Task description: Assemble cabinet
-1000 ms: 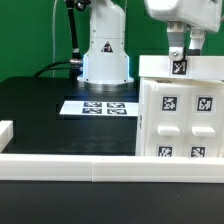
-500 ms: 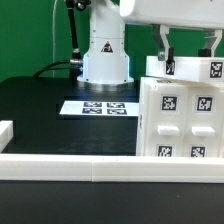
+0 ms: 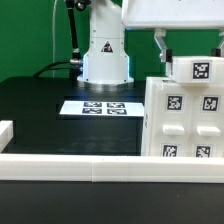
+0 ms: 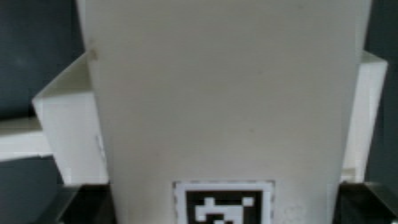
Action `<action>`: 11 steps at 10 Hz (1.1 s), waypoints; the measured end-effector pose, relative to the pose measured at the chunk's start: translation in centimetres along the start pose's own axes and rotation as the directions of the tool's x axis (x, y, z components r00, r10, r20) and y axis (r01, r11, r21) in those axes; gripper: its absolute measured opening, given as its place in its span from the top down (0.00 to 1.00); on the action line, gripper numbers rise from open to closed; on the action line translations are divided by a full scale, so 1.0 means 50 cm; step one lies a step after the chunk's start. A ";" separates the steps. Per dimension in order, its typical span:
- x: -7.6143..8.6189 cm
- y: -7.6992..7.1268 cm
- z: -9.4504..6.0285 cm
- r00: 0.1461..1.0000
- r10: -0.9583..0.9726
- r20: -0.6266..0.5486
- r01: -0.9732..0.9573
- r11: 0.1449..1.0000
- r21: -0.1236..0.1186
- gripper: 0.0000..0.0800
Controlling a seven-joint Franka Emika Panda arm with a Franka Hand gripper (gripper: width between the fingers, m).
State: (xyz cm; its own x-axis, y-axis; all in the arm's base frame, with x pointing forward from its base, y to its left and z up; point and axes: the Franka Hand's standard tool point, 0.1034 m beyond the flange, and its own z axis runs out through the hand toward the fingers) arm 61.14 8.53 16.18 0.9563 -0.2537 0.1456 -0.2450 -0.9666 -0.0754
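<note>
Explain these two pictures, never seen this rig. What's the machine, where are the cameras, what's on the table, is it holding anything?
The machine is a single robot arm; its white base stands at the back of a black table. One picture comes from a camera off the arm that looks across the table. The other comes from a camera on the wrist, looking down past the gripper.

On the table lie the marker board, a flat white sheet of square tags used by the rig, and a long low white rail along the near edge. The big white block with black-and-white tags at the exterior view's right is the cabinet, the furniture being put together.

The gripper sits at the top of the cabinet, with a finger on each side of a long tagged white part. The wrist view is filled by a white panel. Whether the gripper is actually clamped I cannot tell.
</note>
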 end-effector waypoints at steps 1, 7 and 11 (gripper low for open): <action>0.000 0.000 0.000 0.997 0.072 0.001 -0.072 0.997 0.002 0.30; 0.001 0.001 0.001 0.742 0.671 0.015 -0.671 0.740 0.048 0.30; -0.001 -0.007 0.001 0.306 0.951 0.051 -0.952 0.304 0.040 0.30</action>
State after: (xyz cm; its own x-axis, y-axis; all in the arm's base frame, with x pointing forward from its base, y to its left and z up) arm 61.17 8.87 16.16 0.0679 -0.9947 -0.0773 -0.9783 -0.0512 -0.2007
